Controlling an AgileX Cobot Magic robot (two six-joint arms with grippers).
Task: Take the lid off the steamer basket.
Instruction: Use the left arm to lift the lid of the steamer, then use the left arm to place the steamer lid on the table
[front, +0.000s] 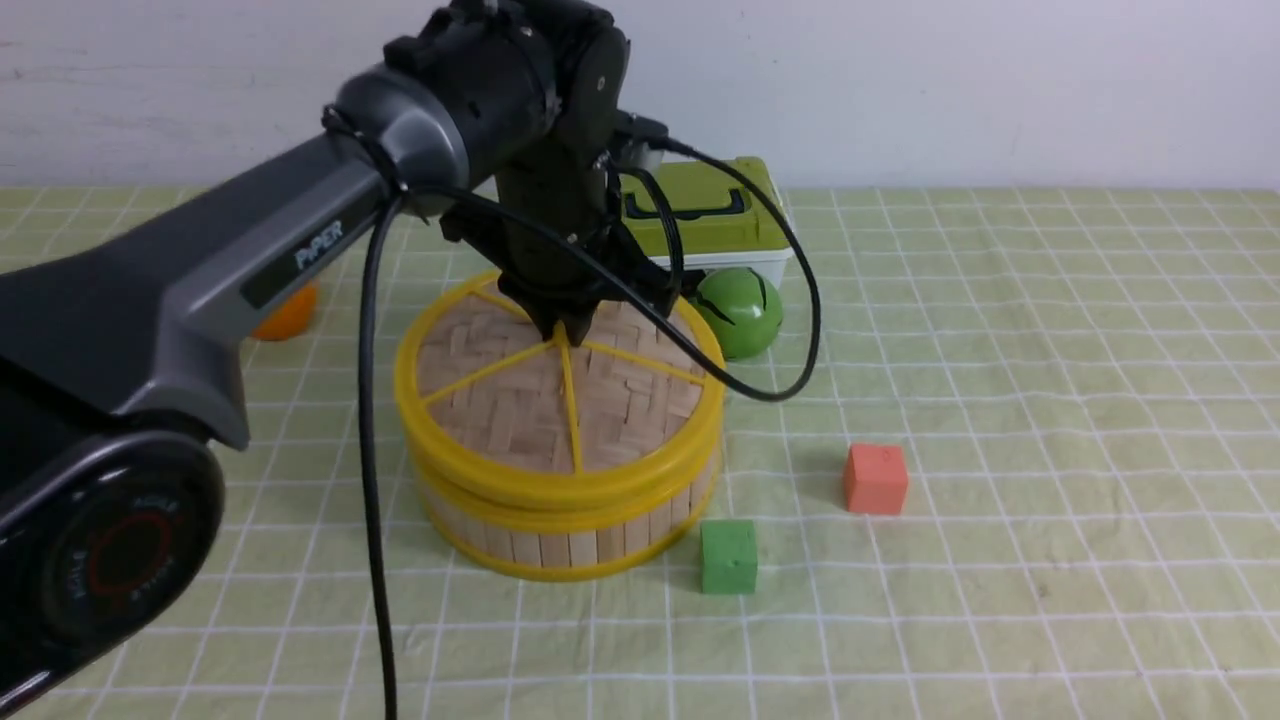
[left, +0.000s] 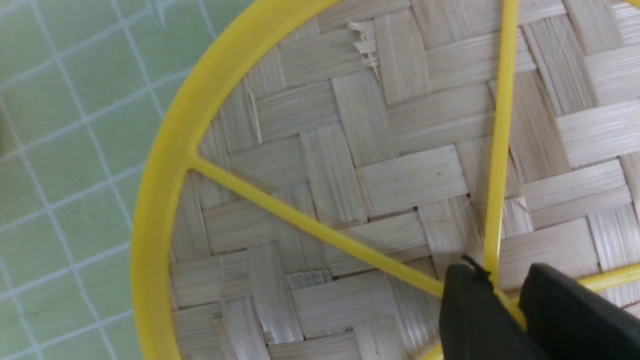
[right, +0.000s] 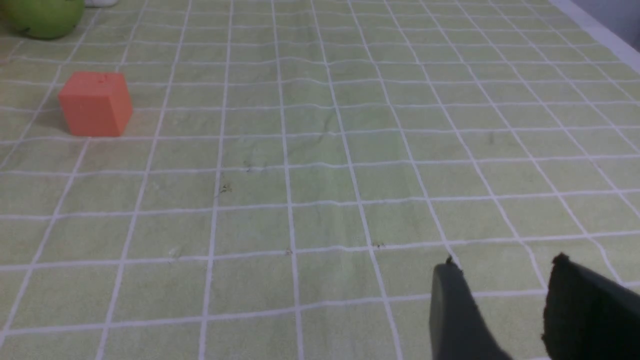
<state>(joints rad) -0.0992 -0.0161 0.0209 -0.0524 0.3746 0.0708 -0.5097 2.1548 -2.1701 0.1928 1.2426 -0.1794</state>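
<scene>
The lid (front: 540, 400), a woven tan disc with a yellow rim and spokes, sits on top of the steamer basket (front: 570, 545), a round tub with a wooden slat wall. My left gripper (front: 562, 335) comes straight down on the lid's middle. In the left wrist view the lid (left: 375, 150) fills most of the frame, and the left gripper (left: 500, 280) is shut on the small yellow knob where the spokes meet. My right gripper (right: 505, 270) shows only in the right wrist view, open over the checked cloth with nothing between its fingers.
A white box with a green lid (front: 700, 210) stands behind the basket, with a green ball (front: 740, 312) next to it. An orange cube (front: 875, 478) and a green cube (front: 728, 556) lie to the basket's right. An orange object (front: 290, 315) peeks out behind the left arm.
</scene>
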